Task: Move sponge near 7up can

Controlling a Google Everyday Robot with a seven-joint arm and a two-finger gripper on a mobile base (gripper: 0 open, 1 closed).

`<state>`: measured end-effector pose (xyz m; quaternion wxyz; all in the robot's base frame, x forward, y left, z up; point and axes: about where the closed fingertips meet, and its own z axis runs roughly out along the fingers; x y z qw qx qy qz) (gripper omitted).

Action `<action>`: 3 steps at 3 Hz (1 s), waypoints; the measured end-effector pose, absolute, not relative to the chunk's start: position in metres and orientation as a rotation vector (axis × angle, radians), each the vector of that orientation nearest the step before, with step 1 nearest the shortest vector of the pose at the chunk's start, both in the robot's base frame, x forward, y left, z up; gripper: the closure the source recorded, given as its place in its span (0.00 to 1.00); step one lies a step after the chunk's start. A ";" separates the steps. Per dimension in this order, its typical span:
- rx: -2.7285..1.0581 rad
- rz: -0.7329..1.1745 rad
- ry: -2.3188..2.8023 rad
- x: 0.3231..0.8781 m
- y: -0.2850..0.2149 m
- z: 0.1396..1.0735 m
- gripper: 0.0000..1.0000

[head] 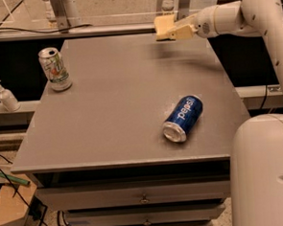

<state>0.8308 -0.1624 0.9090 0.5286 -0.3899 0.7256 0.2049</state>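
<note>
Camera view: we logged the white two-finger gripper (177, 31) clamped on the small pale-yellow soft sponge (163, 26). It was held clear of the grey tabletop (108, 112), presumably for transit, well right of and beyond the upright silver-green 7up can (54, 69). We could not resolve the exact grip contact, and the arm's base was cut off.

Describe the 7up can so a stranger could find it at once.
The gripper holds the sponge above the far edge of the grey table. At the far left corner stands the 7up can: silver-white with green marks, upright, unlike the blue Pepsi can lying on its side.
</note>
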 end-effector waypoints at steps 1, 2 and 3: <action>-1.066 0.540 1.703 0.810 -0.124 0.909 1.00; -1.245 0.624 1.644 0.772 -0.075 0.909 1.00; -1.387 0.727 1.573 0.732 -0.032 0.908 1.00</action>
